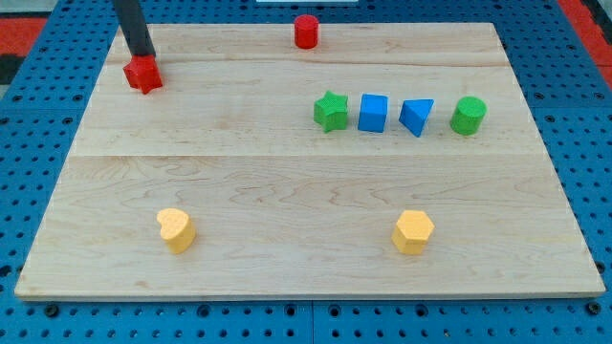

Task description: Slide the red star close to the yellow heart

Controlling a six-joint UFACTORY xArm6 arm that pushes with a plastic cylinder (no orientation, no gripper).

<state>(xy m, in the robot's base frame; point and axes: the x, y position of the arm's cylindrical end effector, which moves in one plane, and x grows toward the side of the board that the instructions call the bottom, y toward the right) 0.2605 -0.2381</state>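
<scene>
Jaws are absent on this rig, so nothing spreads or pinches; I have only a dark rod, and my tip [143, 57] sits at the upper left of the frame, touching the top edge of the red star [142, 74]. That puts the star just below my tip in the frame, which is what matters: the yellow heart [176, 229] lies well apart from it, far down at lower left and slightly to the right. From here I judge a push straight down the frame, eased a little rightward, would carry the star toward it. Moving rightward across the counter [287, 182]: a red cylinder [305, 31] at top centre, then a row of green star [331, 111], blue cube [373, 113], blue wedge [417, 117], green cylinder [469, 115], and a yellow hexagon [413, 231] at lower right.
</scene>
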